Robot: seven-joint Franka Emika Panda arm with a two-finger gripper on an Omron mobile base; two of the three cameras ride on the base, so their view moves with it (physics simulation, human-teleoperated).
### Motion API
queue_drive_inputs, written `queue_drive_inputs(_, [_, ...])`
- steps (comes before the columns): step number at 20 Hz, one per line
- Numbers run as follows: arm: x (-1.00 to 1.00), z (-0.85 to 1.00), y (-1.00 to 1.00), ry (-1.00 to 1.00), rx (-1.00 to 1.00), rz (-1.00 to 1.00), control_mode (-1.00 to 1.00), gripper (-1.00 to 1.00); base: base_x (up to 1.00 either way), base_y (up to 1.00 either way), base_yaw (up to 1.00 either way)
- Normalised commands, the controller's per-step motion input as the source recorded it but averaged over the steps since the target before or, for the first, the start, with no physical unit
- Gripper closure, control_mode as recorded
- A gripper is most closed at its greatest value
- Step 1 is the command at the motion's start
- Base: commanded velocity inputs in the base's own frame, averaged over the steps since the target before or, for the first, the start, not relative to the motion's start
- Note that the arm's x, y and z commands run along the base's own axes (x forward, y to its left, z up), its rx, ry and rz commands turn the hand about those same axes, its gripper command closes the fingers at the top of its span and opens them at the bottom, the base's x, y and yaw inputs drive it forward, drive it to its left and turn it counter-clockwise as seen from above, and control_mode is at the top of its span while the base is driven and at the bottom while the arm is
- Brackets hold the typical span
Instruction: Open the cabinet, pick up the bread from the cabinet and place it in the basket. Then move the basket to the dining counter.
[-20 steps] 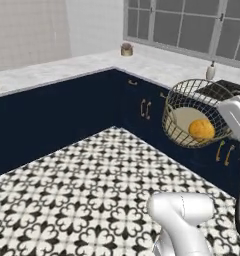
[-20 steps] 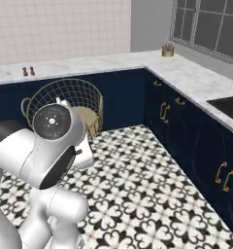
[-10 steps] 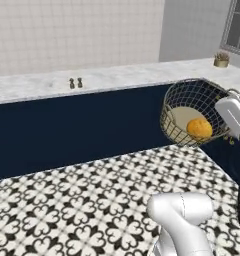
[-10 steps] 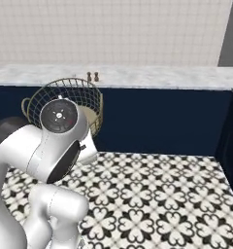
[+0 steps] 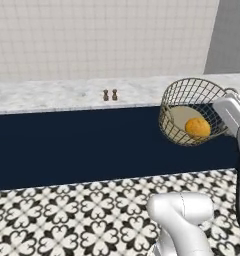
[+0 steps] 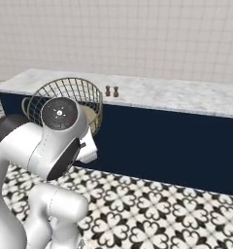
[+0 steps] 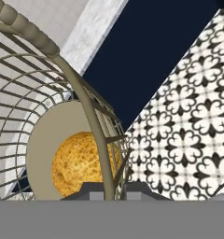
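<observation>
Over at the frame's right, my pincer (image 7: 107, 189) pinches the basket (image 5: 192, 112) rim, nearly shut. Bread (image 5: 198, 128) sits inside, tilted low so it won't roll out. Dining counter (image 5: 67, 95) is ahead.

Even flat rendered light, no glare, faint shadows, slightly soft, undistorted edges

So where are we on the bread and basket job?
Done: the bread sits inside the basket. In hand: the gripper is shut on the basket's wire wall and carries it tilted in the air, above the patterned floor, in front of the dining counter. Left: set the basket down on that marble top.
</observation>
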Motion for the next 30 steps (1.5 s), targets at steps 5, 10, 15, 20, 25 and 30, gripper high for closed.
queue_drive_inputs(5, [0.0, 0.0, 0.0, 0.0, 0.0, 0.0, 1.0, 1.0, 1.0, -0.52, 0.15])
queue_drive_inputs(10, [0.0, 0.0, 0.0, 0.0, 0.0, 0.0, 1.0, 1.0, 0.96, -0.54, 0.03])
queue_drive_inputs(15, [0.0, 0.0, 0.0, 0.0, 0.0, 0.0, 1.0, 1.0, 0.34, -0.77, 0.0])
queue_drive_inputs(20, [0.0, 0.0, 0.0, 0.0, 0.0, 0.0, 1.0, 1.0, 0.26, -0.76, 0.0])
queue_drive_inputs(25, [0.0, 0.0, 0.0, 0.0, 0.0, 0.0, 1.0, 1.0, 0.78, -0.38, 0.0])
queue_drive_inputs(30, [0.0, 0.0, 0.0, 0.0, 0.0, 0.0, 1.0, 1.0, 0.74, -0.13, 0.0])
